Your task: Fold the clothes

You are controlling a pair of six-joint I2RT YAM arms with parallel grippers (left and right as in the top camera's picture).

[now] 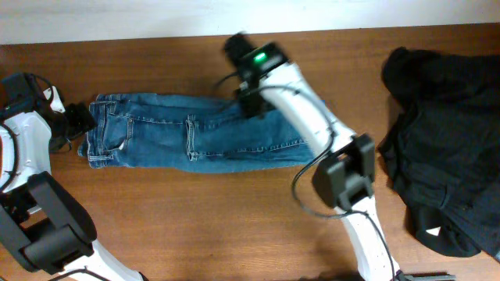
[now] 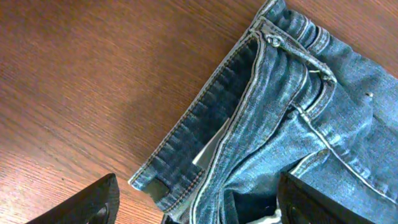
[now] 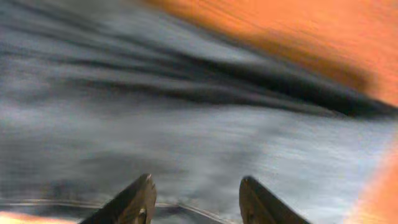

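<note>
A pair of blue jeans (image 1: 195,140) lies flat across the wooden table, waistband to the left, folded lengthwise. My left gripper (image 1: 78,119) is open at the waistband end; in the left wrist view its fingers (image 2: 199,202) straddle the waistband corner (image 2: 186,180) of the jeans. My right gripper (image 1: 251,101) hovers over the leg part near the back edge of the jeans. The right wrist view is blurred; its fingers (image 3: 196,196) are apart above denim (image 3: 186,124), holding nothing.
A heap of black clothes (image 1: 445,140) lies at the right side of the table. Bare wooden tabletop (image 1: 195,218) stretches in front of the jeans. A white wall edge runs along the back.
</note>
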